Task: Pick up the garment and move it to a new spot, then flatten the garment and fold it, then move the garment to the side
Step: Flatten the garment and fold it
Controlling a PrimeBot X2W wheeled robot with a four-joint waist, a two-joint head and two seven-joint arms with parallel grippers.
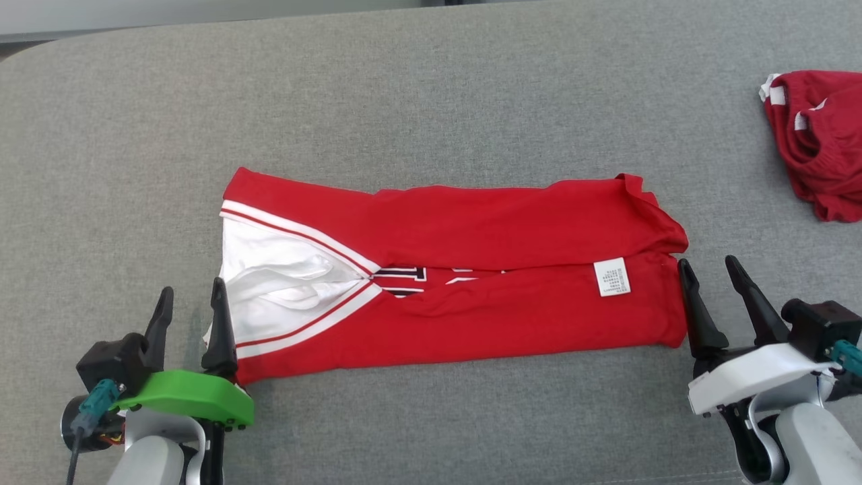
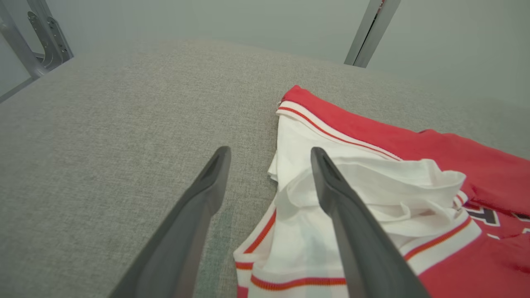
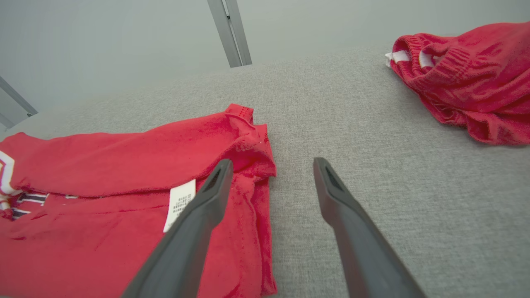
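The garment (image 1: pixel 471 269) is a red jersey with white trim, lying flat on the grey surface with both long sides folded in to a narrow band. Its white neck end (image 2: pixel 331 194) points left and a white label (image 1: pixel 611 277) shows near its right end (image 3: pixel 124 207). My left gripper (image 1: pixel 190 303) stands open at the neck end's near corner, one finger beside the white cloth, nothing between the fingers. At the jersey's right end my right gripper (image 1: pixel 708 271) is open too, its left finger just off the hem, holding nothing.
A second red piece of clothing (image 1: pixel 818 141) lies crumpled at the far right edge, apart from the jersey; it shows again (image 3: pixel 463 78) in the right wrist view. The grey padded surface (image 1: pixel 431 87) stretches wide behind the jersey. Metal frame posts (image 2: pixel 372 33) stand beyond the far edge.
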